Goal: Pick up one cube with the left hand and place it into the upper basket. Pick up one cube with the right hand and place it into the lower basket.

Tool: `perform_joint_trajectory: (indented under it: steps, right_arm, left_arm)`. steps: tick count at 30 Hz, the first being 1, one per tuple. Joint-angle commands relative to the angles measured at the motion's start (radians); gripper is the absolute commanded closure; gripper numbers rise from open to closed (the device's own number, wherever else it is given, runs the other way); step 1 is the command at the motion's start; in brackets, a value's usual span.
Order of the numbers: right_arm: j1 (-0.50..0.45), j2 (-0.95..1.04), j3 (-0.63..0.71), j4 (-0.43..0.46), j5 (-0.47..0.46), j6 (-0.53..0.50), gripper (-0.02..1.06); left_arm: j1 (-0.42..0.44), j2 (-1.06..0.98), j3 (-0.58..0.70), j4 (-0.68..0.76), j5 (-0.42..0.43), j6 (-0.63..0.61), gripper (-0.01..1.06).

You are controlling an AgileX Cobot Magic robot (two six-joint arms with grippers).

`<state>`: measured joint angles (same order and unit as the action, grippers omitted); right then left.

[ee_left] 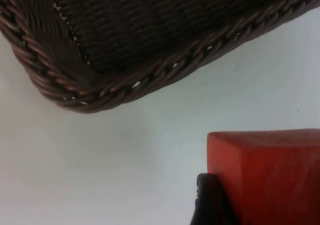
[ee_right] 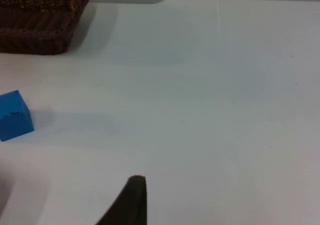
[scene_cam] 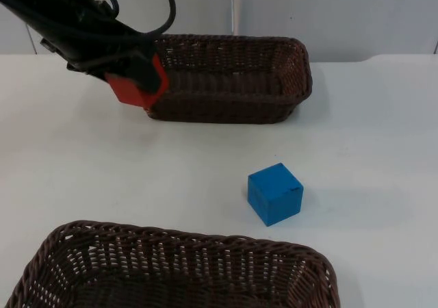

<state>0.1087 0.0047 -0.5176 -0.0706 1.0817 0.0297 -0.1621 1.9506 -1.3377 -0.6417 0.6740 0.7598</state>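
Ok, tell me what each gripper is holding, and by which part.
The left gripper holds the red cube by its sides, at the upper basket's left end. The right gripper holds nothing.

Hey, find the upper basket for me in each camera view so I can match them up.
Top view: the upper basket lies at the far edge of the table, with the left gripper holding the red cube at its left end.
Left wrist view: its rounded corner, beyond the red cube.
Right wrist view: one end of it.
Shared landmark: the blue cube.
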Motion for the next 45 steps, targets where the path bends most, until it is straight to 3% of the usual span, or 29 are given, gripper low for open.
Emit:
perform_joint_trajectory:
  steps: [1, 8, 13, 19, 31, 45]
  right_arm:
    - [-0.007, -0.005, 0.003, -0.004, -0.003, 0.0, -0.01]
    - [-0.007, -0.005, 0.003, -0.004, -0.003, 0.0, -0.01]
    - [-0.007, -0.005, 0.003, -0.004, -0.003, 0.0, -0.01]
    - [-0.007, -0.005, 0.003, -0.004, -0.003, 0.0, -0.01]
    - [-0.007, -0.005, 0.003, -0.004, -0.003, 0.0, -0.01]
    - [-0.007, -0.005, 0.003, -0.004, -0.003, 0.0, -0.01]
  left_arm:
    - [-0.007, -0.01, -0.005, -0.033, -0.005, -0.006, 1.05]
    - [-0.007, -0.01, -0.005, -0.097, -0.012, 0.005, 1.05]
    - [-0.007, -0.01, -0.019, -0.228, -0.048, 0.111, 1.05]
    - [-0.012, 0.018, -0.088, -0.231, -0.086, 0.111, 1.05]
    - [-0.046, 0.198, -0.379, -0.235, -0.087, 0.106, 1.05]
    - [-0.046, 0.52, -0.719, -0.236, -0.079, 0.01, 1.05]
